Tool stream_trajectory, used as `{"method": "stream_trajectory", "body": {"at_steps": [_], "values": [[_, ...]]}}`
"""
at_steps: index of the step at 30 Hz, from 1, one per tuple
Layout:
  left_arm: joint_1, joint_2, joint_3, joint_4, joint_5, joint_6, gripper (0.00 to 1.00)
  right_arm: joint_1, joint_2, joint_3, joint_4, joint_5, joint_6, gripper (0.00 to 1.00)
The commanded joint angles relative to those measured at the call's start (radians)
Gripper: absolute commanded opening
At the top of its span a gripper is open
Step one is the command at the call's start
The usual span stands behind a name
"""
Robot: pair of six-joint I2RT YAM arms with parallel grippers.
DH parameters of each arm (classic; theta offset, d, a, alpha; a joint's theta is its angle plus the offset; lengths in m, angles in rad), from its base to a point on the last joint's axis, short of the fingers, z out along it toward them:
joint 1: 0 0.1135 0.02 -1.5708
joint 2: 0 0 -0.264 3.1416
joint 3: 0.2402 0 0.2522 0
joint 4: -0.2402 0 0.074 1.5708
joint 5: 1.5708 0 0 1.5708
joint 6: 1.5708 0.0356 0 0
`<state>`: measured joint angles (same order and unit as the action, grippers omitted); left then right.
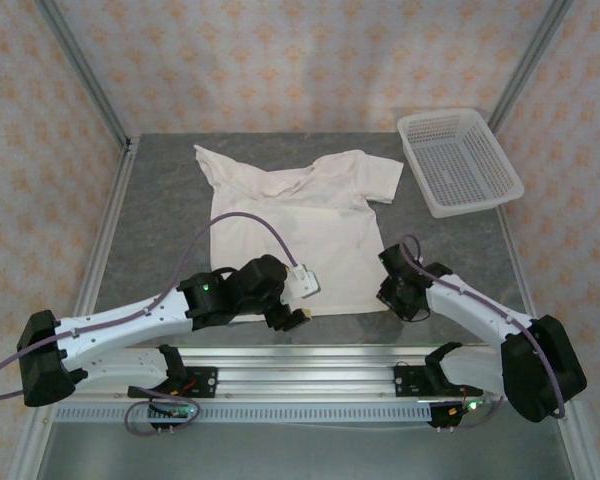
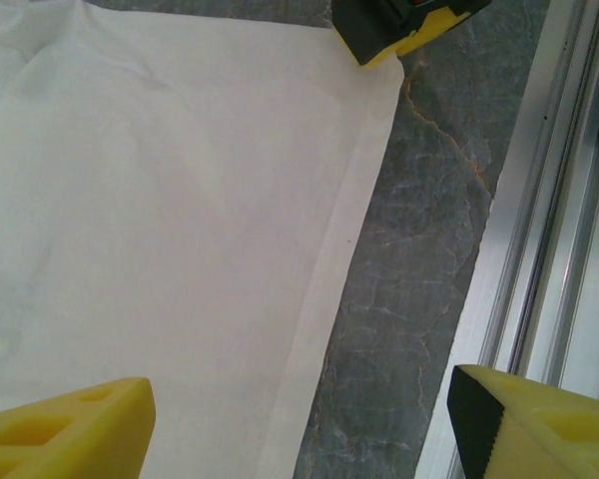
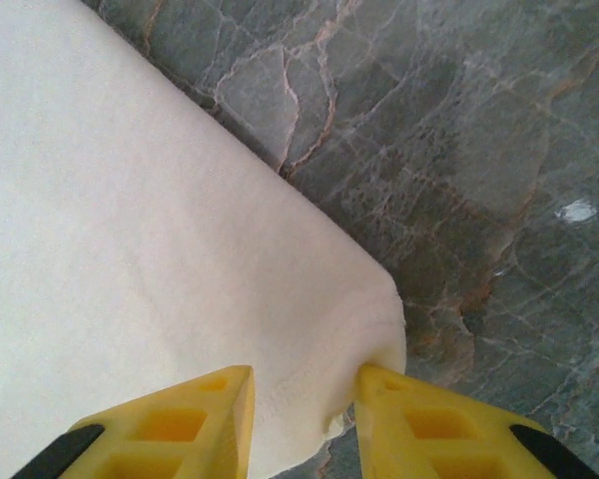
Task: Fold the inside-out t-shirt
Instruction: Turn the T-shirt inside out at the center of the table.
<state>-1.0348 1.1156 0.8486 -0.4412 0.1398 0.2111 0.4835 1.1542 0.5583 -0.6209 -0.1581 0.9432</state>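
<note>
At the near edge, the left gripper (image 2: 299,439) hangs with its fingers wide apart over the hem of the inside-out t-shirt (image 1: 300,230). Its wrist view picks out the turned hem band. The right gripper (image 3: 304,424) straddles the near right hem corner, with fabric between its fingers; whether it pinches, I cannot tell. The plain white shirt lies flat in the middle of the desk (image 1: 160,240), its collar far and rumpled. Beyond, at the far right, stands a white mesh basket (image 1: 460,160).
</note>
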Motion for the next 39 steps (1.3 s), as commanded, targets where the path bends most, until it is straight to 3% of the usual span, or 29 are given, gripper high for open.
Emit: {"method": "stream_trajectory", "body": {"at_steps": [1, 6, 13, 18, 21, 29, 39], "values": [[-0.013, -0.005, -0.017, 0.024, -0.035, 0.001, 0.78, 0.001, -0.003, 0.002, 0.019, 0.001, 0.015, 0.29], [-0.014, -0.001, -0.021, 0.022, -0.036, -0.009, 0.78, 0.001, -0.005, -0.004, 0.006, -0.045, 0.006, 0.31], [-0.021, 0.040, -0.037, 0.078, -0.014, -0.027, 0.78, 0.001, -0.004, -0.011, 0.039, -0.129, -0.003, 0.23], [-0.026, 0.045, -0.045, 0.087, -0.030, -0.024, 0.78, 0.003, 0.018, -0.024, 0.026, -0.124, -0.006, 0.38], [-0.026, 0.043, -0.046, 0.071, -0.046, -0.022, 0.78, 0.003, 0.012, -0.031, -0.013, -0.130, -0.014, 0.41], [-0.027, 0.051, -0.054, 0.099, -0.052, -0.026, 0.78, 0.003, -0.062, -0.045, -0.043, -0.111, -0.011, 0.41], [-0.027, 0.040, -0.066, 0.091, -0.075, -0.033, 0.78, 0.003, -0.019, -0.047, 0.025, -0.061, 0.009, 0.30]]}}
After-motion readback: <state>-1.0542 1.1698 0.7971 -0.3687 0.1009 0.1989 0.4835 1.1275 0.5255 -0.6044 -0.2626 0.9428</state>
